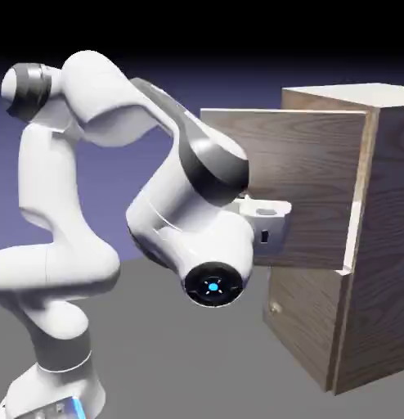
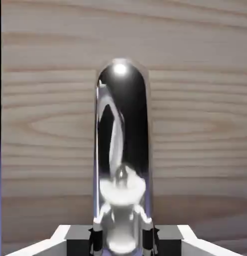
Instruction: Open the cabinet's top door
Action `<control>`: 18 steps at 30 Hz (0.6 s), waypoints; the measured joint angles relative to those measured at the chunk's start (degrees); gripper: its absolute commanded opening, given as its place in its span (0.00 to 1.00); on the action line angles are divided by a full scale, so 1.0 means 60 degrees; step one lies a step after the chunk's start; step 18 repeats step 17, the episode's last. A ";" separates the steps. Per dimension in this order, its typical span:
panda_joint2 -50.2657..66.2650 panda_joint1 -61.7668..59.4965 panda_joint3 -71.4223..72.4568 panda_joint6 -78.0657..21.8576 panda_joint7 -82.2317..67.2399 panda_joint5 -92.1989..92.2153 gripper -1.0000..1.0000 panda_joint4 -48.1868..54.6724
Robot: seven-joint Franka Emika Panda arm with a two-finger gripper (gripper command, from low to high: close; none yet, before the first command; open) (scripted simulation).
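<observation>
Top door (image 1: 320,164) swung out from the cabinet (image 1: 391,221), right of center in the exterior view; its hinge side looks to be at the right. Lower door (image 1: 310,323) closed, low right, small knob (image 1: 276,308) on it. Gripper (image 2: 123,242) clamped on the silver handle (image 2: 122,125), one fingertip each side, bottom middle of the hand view. Handle runs upright up the middle there, wood grain behind it. In the exterior view the robot arm (image 1: 177,200) hides the handle, so the grip can't be checked from that side.

Judgement: opening step, well along; what's left is more swing, if any, then letting go.

Risks: shiny curved bar, narrow fingertips, so a straight pull instead of an arc could slide them off. If the wrist doesn't turn with the door, the handle may twist in the grip or jam. Arm is folded close to the panel; a wide swing could bump its elbow or wrist on the door edge. Releasing and backing off crooked could snag the handle and drag the door partway shut.
</observation>
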 measured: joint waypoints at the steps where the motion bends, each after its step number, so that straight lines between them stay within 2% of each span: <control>1: 0.0346 -0.0055 0.0074 -0.0022 -0.0114 -0.0288 0.00 0.0282; 15: 0.5196 0.0185 0.0977 -0.0215 -0.0212 -0.3718 0.00 0.4437; 16: 0.5494 0.0260 0.1013 -0.0253 -0.0145 -0.3892 1.00 0.4712; 18: 0.5496 0.0228 0.1028 -0.0246 -0.0139 -0.3887 1.00 0.4714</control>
